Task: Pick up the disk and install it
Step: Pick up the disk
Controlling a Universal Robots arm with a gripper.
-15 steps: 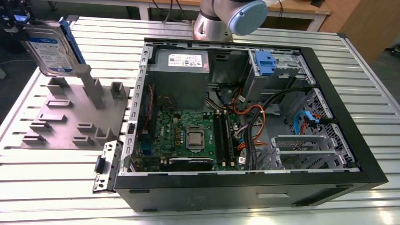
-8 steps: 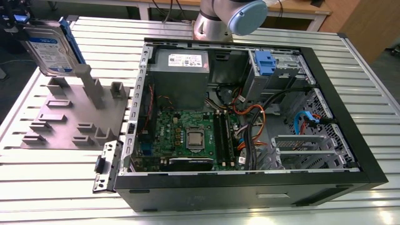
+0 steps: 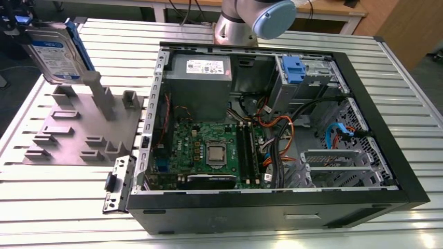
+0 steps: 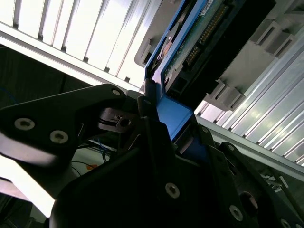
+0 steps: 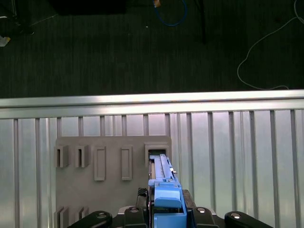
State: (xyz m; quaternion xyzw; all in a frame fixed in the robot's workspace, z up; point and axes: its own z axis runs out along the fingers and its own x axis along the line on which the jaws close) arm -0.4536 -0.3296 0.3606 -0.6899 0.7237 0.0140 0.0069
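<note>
Disk [image 3: 55, 54] between fingers [image 4: 154, 137] (above stand [image 3: 69, 129])

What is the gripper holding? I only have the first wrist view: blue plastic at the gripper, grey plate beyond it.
Observer: It's the disk. The exterior view shows its labelled silver face, upright, at that view's far left.
Operator: Grip closed on it?
Observer: Yes. In the second wrist view the gripper is shut on the disk's blue carrier frame.
Operator: Where's the case?
Observer: The open computer case lies to the exterior view's right of the grey fixture plate. The disk is above the plate, not in the case.
</note>
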